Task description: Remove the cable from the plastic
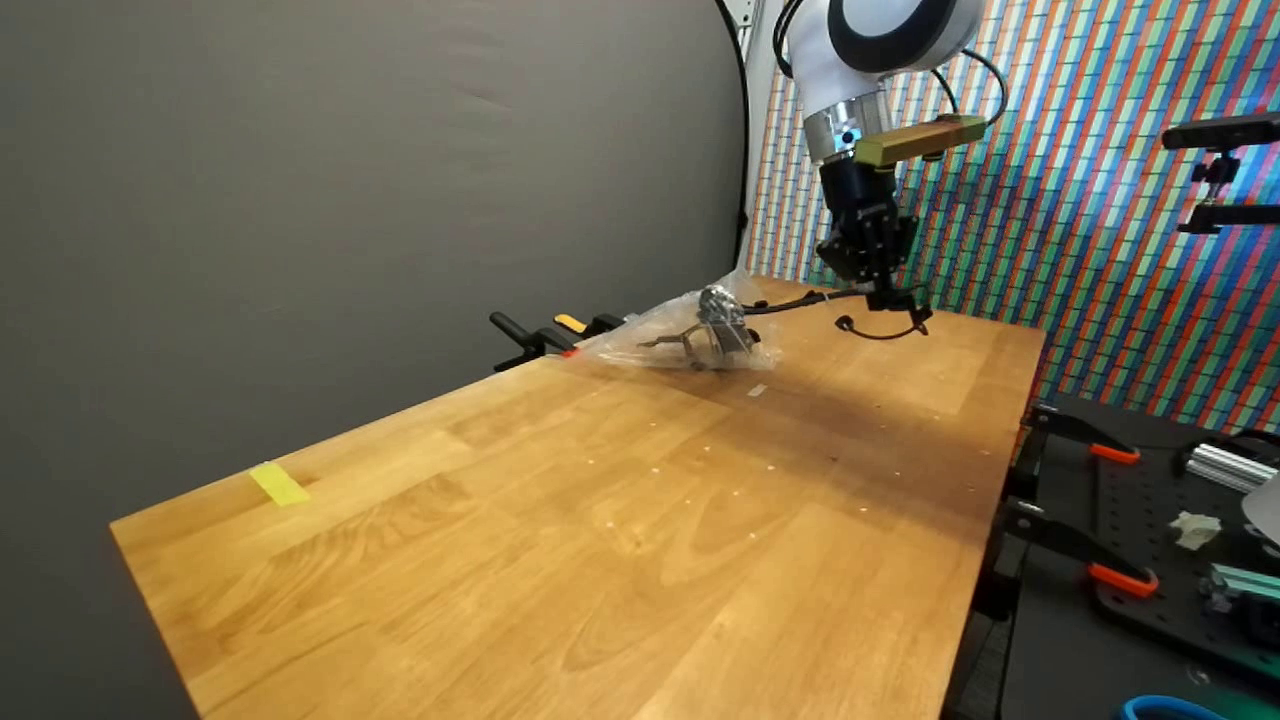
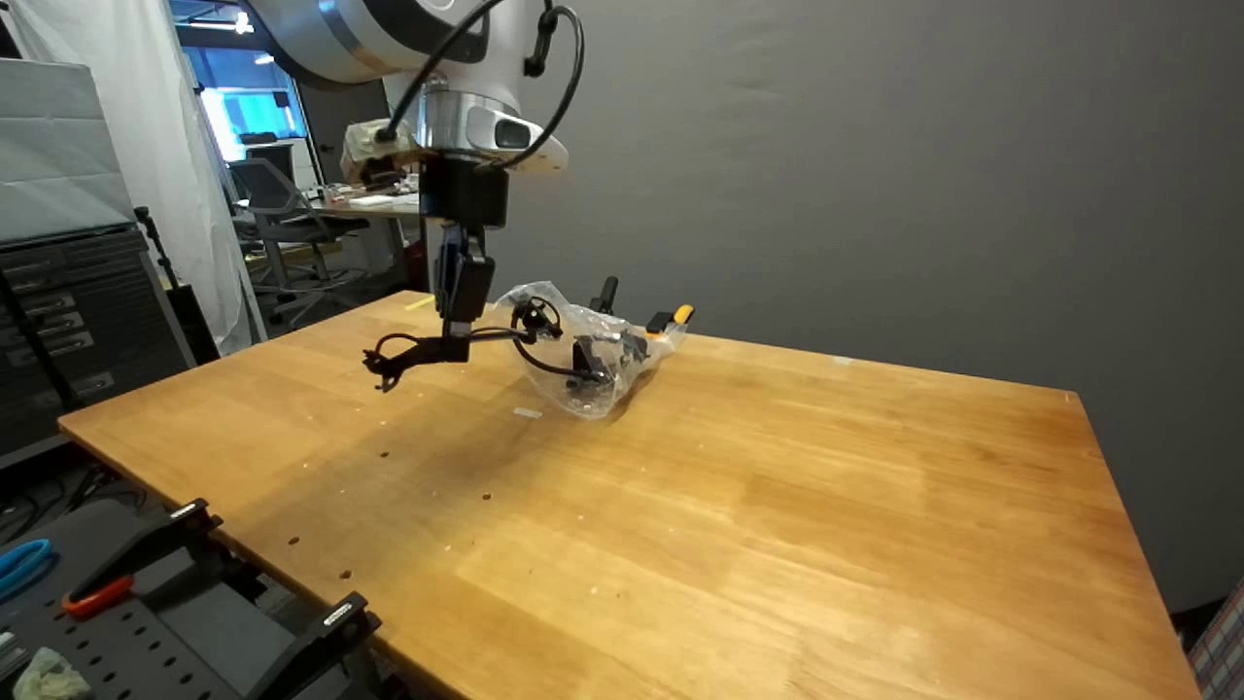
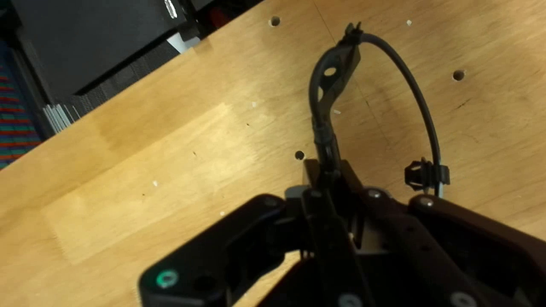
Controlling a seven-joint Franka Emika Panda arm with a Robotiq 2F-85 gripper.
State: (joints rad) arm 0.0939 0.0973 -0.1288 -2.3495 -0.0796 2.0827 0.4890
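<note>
We record the claw [image 2: 455,347] closed on the black cable [image 3: 324,134]; it grips a sleeved stretch just behind a flat perforated bracket [image 3: 341,74]. In both exterior views the claw points down, and the gripped stretch lies across it.

Long axis: nearly level, running from the clear plastic bag [image 2: 573,397], through the claw, to the free end [image 2: 387,369]. We read the free end as pointing away from the bag; in both exterior views it sits slightly lower than the grip. In the wrist view the bracket points toward the top edge, leaning a little right; from its tip a thinner wire [image 3: 419,96] arcs rightward and doubles back toward the claw, carrying a small black clip [image 3: 420,175] that juts out sideways.

Position: the cable is only partly out. The gripped stretch is over the table [image 1: 450,560], held above its surface; further dark lengths and fittings [image 2: 588,360] show through the plastic. We cannot tell exactly where the cable crosses the bag's mouth. The bag rests on the table near the edge, its broad end facing the claw and its narrow end tapering toward the black clamps [image 1: 545,340].
</note>
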